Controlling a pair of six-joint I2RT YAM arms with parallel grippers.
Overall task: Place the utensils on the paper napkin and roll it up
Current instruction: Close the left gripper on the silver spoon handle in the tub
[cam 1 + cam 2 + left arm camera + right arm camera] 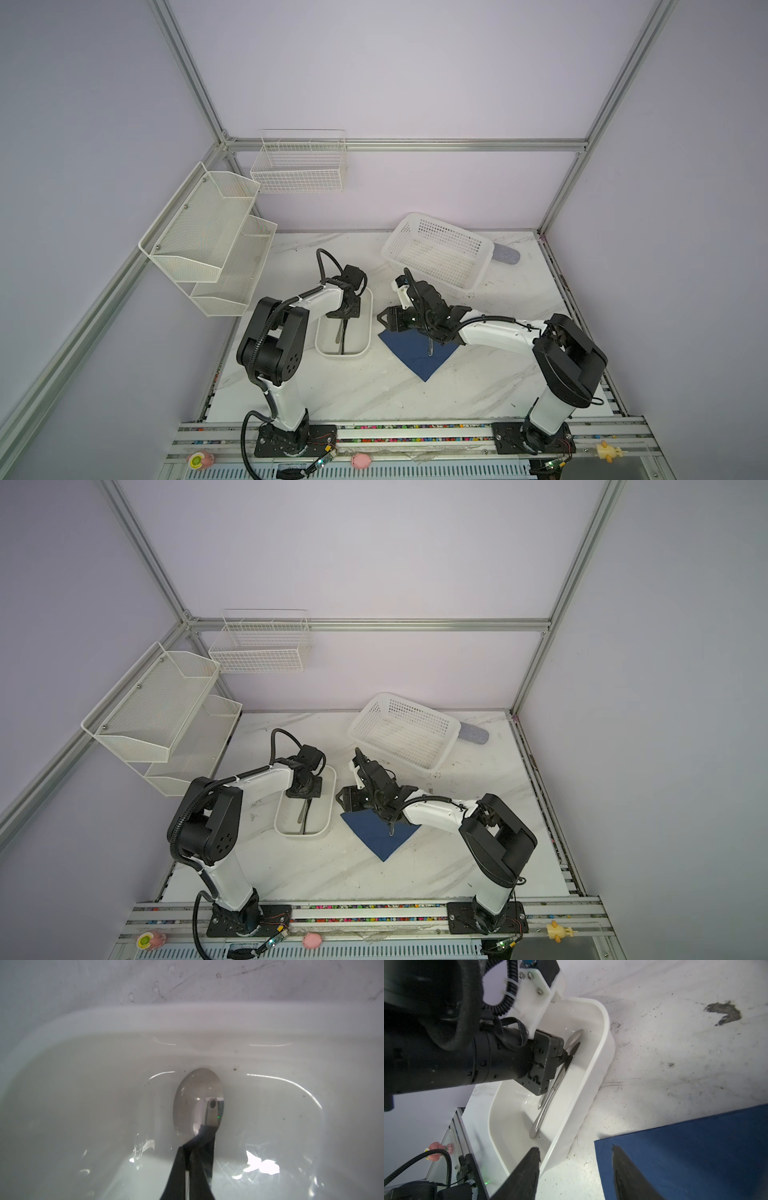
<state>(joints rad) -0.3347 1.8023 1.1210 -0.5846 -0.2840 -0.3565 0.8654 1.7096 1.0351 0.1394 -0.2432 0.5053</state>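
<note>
**Left claw on the spoon, right claw standing open by the napkin**

Far left, a white mesh shelf (208, 232) hangs on the frame, and a wire basket (299, 166) is on the back wall beside it.

My left claw (345, 316) is down inside the white dish (367, 328) on the table (374, 395). Its two fingers (180, 1167) are pressed together on the neck of the spoon (197, 1101), just below the bowl. The spoon lies along the dish floor with its bowl toward the far end wall. From the right wrist view, two slim metal handles (536, 1124) run side by side out from under that claw, so a second piece lies in the dish. I cannot tell whether it is the fork or the knife.

My right claw (388, 320) hangs just right of the dish, over the bare table near the edge of the paper napkin (409, 353). Its jaws stand about halfway apart and hold nothing.

The navy napkin lies flat, turned corner-on, partly under my right arm. One slim utensil (430, 348) rests on it; which one, I cannot tell.

Behind it sits a white perforated basket (415, 226), and a grey-blue case (507, 254) lies touching its right side.
</note>
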